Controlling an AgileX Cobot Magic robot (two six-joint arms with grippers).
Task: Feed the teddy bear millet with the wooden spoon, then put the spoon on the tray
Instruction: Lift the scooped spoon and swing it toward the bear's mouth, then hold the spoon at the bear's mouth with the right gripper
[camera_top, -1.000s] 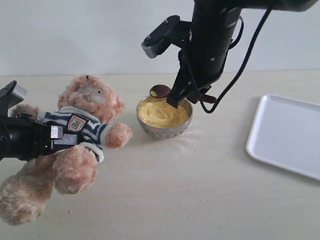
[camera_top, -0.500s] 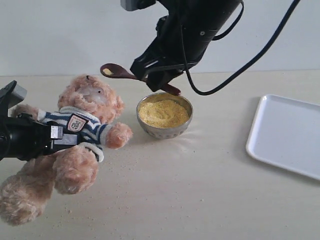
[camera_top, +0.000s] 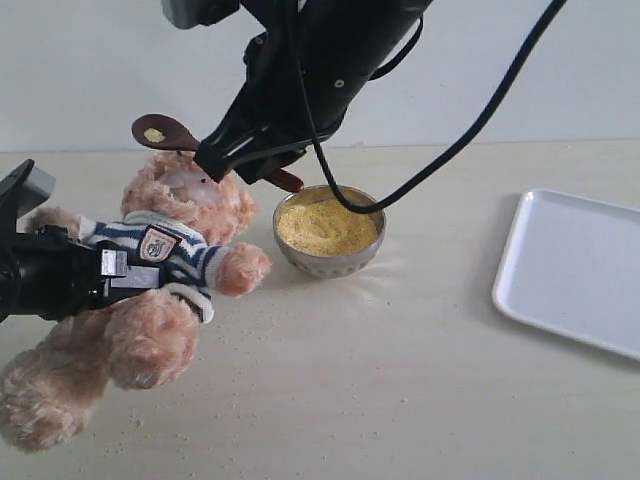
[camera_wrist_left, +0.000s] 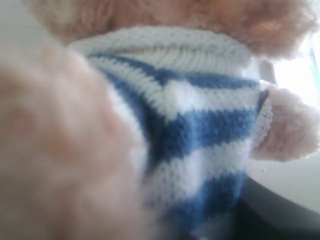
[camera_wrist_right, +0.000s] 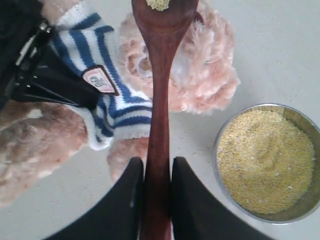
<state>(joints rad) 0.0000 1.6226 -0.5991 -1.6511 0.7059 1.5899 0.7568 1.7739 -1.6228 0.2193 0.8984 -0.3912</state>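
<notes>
Item 1, teddy bear (camera_top: 180, 255): fluffy light-brown plush, lying on its back on the tabletop (camera_top: 400, 380) at the left of the exterior view, head toward the far wall. It wears a knitted shirt (camera_wrist_left: 200, 135) of navy and white ribbed stripes, with a small shield-shaped badge (camera_top: 153, 244) on the chest.

Item 2, left gripper (camera_top: 130, 275): black, lying low, closed on the bear's striped torso from the side. The left wrist view is filled with blurred knit and fur.

Item 3, wooden spoon (camera_wrist_right: 159, 100): slim, glossy, dark reddish-brown, with a long thin handle and a small oval bowl. It is clamped by the handle between the two black fingers of the right gripper (camera_wrist_right: 157, 167). It hangs in the air, with the spoon bowl just above the bear's head and a small clump of yellow grain in it.

Item 4, millet (camera_top: 326, 226): fine yellow grain with a matte, sandy surface, heaped in a small round metal bowl (camera_top: 330, 262) with a polished wall. The bowl stands just beside the bear's raised paw. Loose specks (camera_top: 250, 320) lie on the tabletop near the bear.

Item 5, tray (camera_top: 580, 270): flat, white and rectangular, with rounded corners and a low raised rim. It sits at the right edge, well apart from the bowl.

Item 6, tabletop: pale cream, smooth and matte
</notes>
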